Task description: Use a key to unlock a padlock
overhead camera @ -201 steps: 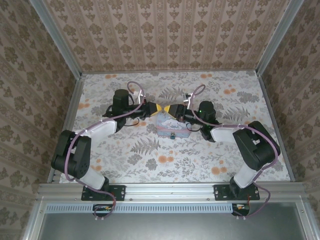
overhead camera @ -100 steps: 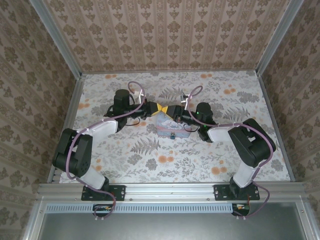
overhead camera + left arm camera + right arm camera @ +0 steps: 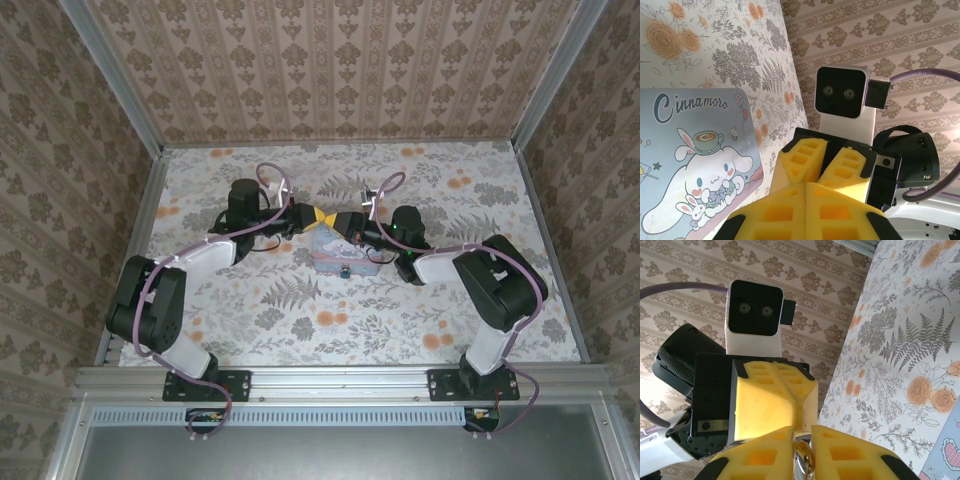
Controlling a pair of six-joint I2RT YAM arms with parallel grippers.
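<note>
Padlock (image 3: 343, 269) hangs at near face of tin (image 3: 358, 250), down and toward bases from my fingertips. Left gripper (image 3: 806, 194) clenched; contents unclear. Right gripper (image 3: 802, 437) pinched on small metal loop, key (image 3: 804, 460) by my guess, and slightly nearer padlock. Grippers tip to tip, axis left-right over tin. Versus second ago: right arm slid in, jaws narrowed.

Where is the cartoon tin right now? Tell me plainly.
The tin sits mid-table in the top view, just on the near side of where the left pincer and right pincer meet.
</note>
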